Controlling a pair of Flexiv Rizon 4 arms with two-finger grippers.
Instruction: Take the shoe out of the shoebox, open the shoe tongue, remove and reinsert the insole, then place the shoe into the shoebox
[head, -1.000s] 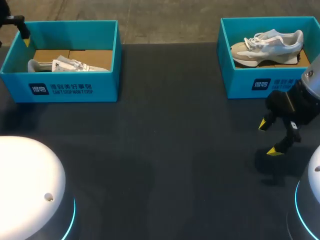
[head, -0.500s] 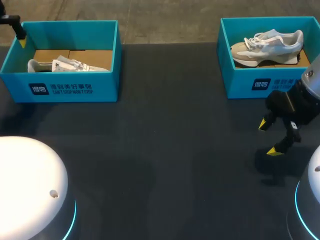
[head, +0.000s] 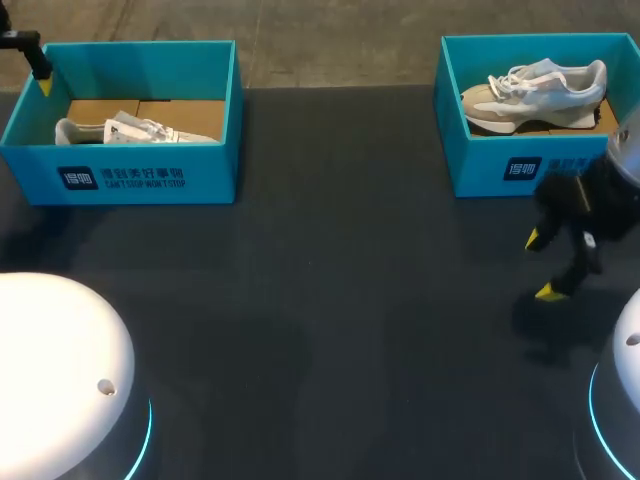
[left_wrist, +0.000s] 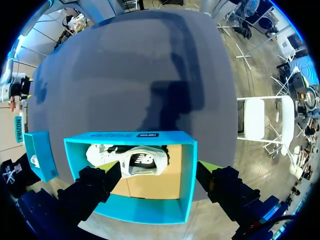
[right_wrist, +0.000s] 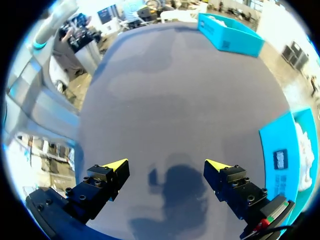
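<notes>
Two blue shoeboxes stand at the table's far side. The left shoebox (head: 205, 165) holds a white shoe (head: 135, 128) lying on its side. In the right shoebox (head: 478, 160) rests a grey-and-white sneaker (head: 535, 92). My left gripper (head: 40, 78) hangs open over the left box's far left corner. In its wrist view, the left gripper (left_wrist: 159, 166) stands wide open with the white shoe (left_wrist: 131, 159) below it in the box (left_wrist: 145, 212). My right gripper (head: 541, 266) is open and empty above the table, in front of the right box. Below the right gripper (right_wrist: 166, 164) there is only bare table.
The dark table (head: 330, 300) stretches between and in front of the boxes. My arms' white bases sit at the near left (head: 50, 370) and near right (head: 625, 390) corners. In the right wrist view the right box's wall (right_wrist: 287, 160) stands beside the gripper.
My right gripper has shifted slightly right and toward the right box. The left gripper's finger has edged a little to the left at the left box's corner.
</notes>
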